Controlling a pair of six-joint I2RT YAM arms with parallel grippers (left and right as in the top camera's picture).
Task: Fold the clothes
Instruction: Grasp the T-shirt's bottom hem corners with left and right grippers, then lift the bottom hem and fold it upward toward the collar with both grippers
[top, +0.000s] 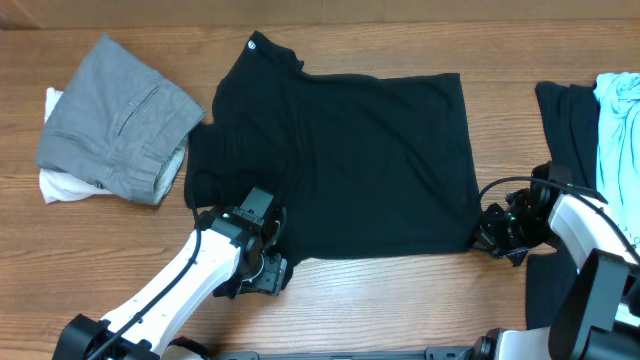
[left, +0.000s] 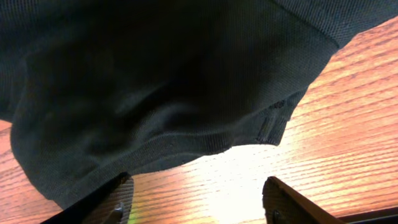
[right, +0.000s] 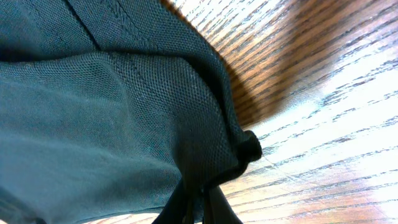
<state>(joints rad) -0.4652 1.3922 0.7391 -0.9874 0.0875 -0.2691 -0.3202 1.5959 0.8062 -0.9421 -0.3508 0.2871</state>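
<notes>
Nearest the robot, the left gripper (top: 270, 262) sits low over the wooden surface (top: 400, 310) at the near left edge of the black T-shirt (top: 350, 160). Its jaws stand apart: in the left wrist view the two fingers (left: 118, 202) frame a strip of bare wood, with the shirt's hemmed edge hanging just beyond them and nothing held between them. At the near right corner of the same shirt is the right gripper (top: 488, 236). In the right wrist view its jaws are closed on the fabric, with the hemmed corner bunched and pinched between them and the cloth lifted slightly off the wood there. The T-shirt lies in the middle of the surface between the two arms. It is spread mostly flat, its right part forming a broad, smooth rectangle and its left part more rumpled, with a fold running down it. At the shirt's far left tip, by the neck opening, is a small white round logo mark (top: 252, 42). To the left, well apart from the arms and just beside the shirt's left edge, a folded grey garment (top: 120, 115) rests on top of a white garment (top: 60, 186) that shows at its edges. At the right edge of the surface lies another black garment (top: 562, 125), with a light-blue garment (top: 620, 120) crumpled on top of it and running out of view.
</notes>
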